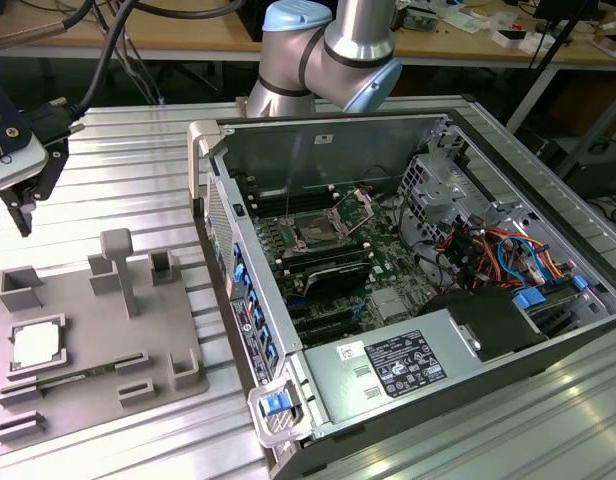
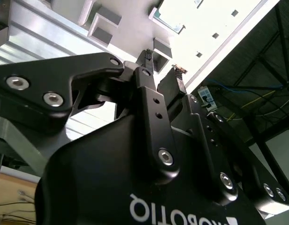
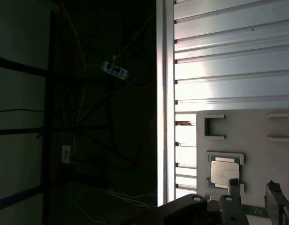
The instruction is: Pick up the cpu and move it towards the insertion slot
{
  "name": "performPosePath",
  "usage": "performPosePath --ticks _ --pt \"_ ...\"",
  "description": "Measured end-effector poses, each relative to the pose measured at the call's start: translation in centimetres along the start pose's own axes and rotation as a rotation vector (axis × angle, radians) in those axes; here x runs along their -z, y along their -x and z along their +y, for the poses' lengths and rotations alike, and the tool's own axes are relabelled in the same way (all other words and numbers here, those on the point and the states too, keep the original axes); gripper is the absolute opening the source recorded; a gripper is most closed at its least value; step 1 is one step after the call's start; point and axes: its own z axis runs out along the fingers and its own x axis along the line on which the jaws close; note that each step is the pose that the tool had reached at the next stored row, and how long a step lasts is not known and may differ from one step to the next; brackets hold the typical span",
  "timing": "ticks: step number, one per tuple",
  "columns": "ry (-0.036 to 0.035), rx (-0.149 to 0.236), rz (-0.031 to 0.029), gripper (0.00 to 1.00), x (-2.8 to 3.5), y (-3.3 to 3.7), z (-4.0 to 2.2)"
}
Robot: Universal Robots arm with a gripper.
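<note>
Gripper (image 1: 8, 225): at the exterior view's far left, hanging above the table near the tray's back corner. In the second wrist view (image 2: 163, 63) its two dark fingers stand moderately apart with nothing between them, so it is spread and empty.
Cpu (image 1: 36, 345): lying flat in its square seat at the tray's end on the exterior view's left, pale face up. In the first wrist view (image 3: 224, 172) it sits just past the fingertips, untouched.
Tray (image 1: 98, 335): a grey plastic plate with raised blocks, resting on the table just beside the computer case.
Table (image 1: 128, 170): a ribbed metal top carrying both the tray and the case.
Arm (image 1: 328, 45): its silver and blue joint rises behind the case, near the middle of the exterior view.
Computer case (image 1: 318, 150): lying on its side with the cover off and the circuit board exposed.
Insertion slot (image 1: 316, 230): a square socket on the board inside the case. Its metal frame looks swung up and its dark centre bare. It is well apart from the cpu, toward the exterior view's right.
Done so far: as I judge it, only the approach. The gripper is near the cpu and no grasp has been made.
Left to do: the grasp, the lift and the whole carry across to the insertion slot, which is nearly the entire task.
</note>
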Motion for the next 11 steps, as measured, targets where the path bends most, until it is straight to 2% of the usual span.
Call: performPosePath --ticks 2,3,6,8,9,11 --pt "0.0004 0.0 0.0 0.34 -0.17 -0.01 -0.05" --pt "0.0004 0.0 0.0 0.41 -0.37 0.0 -0.07" --pt "0.0009 0.0 0.0 0.41 -0.99 -0.01 -0.41" --pt "0.0009 0.0 -0.0001 0.42 -1.5 -0.03 -0.82" --pt "0.0008 0.001 0.0001 0.48 -1.76 -0.05 -1.03" --pt "0.0009 0.001 -0.0002 0.48 -2.18 -0.11 -1.39"
